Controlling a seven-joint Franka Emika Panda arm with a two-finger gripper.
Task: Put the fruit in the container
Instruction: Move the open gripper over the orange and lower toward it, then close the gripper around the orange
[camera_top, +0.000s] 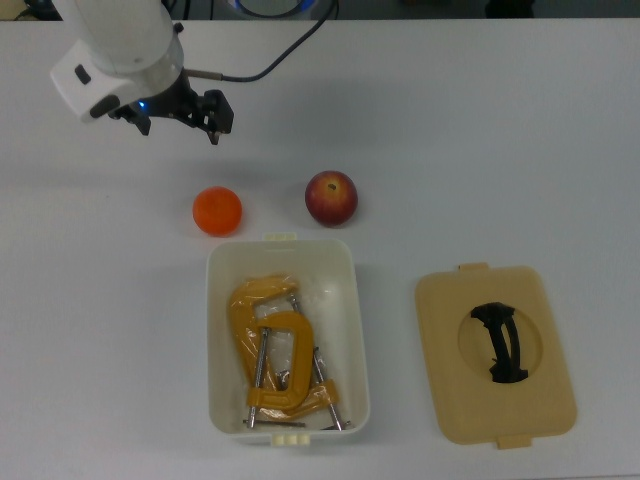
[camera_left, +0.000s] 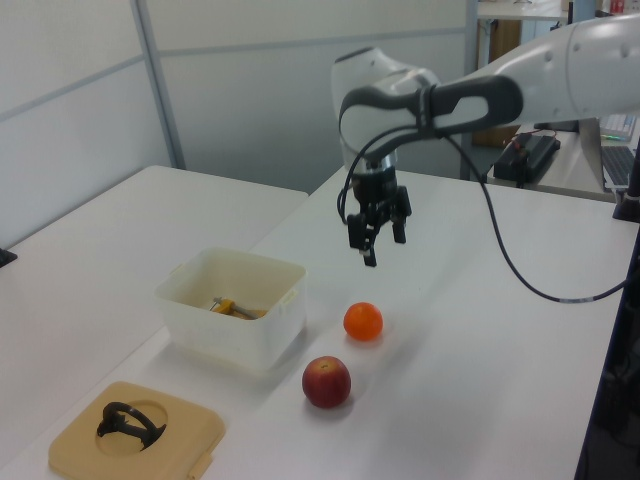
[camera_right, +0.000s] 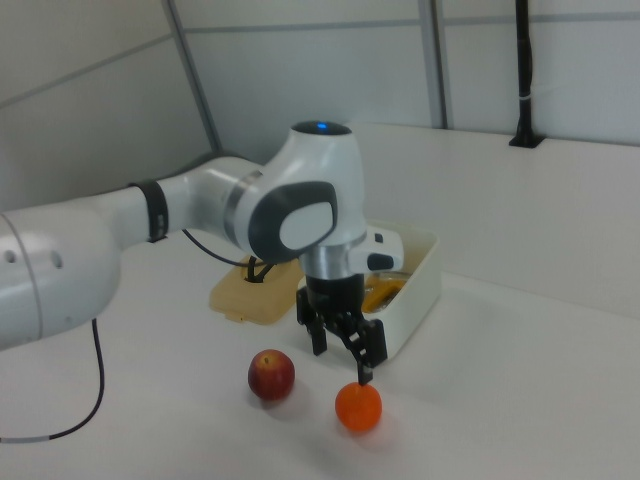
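Broadly, the white bench (camera_top: 480, 130) carries everything, and the white arm (camera_left: 440, 100) reaches over it with its gripper (camera_top: 180, 122) hanging in the air above the orange (camera_top: 217, 211), its jaws spread apart and holding nothing. The gripper (camera_right: 342, 352) sits well above the orange (camera_right: 358, 407), not touching it.

Next in size, the tan lid (camera_top: 495, 352) with its black handle (camera_top: 500, 342) lies flat on the bench, well apart from the container on the top view's right. The white container (camera_top: 287, 336) stands open near the bench's front edge in the top view. Inside it lie yellow C-clamps (camera_top: 270, 350), which take up much of its floor.

Both fruits rest on the bench outside the container, just beyond its far short end in the top view: the orange by the top view's left corner, the red apple (camera_top: 331, 197) by the top view's right corner. They sit near each other without touching.
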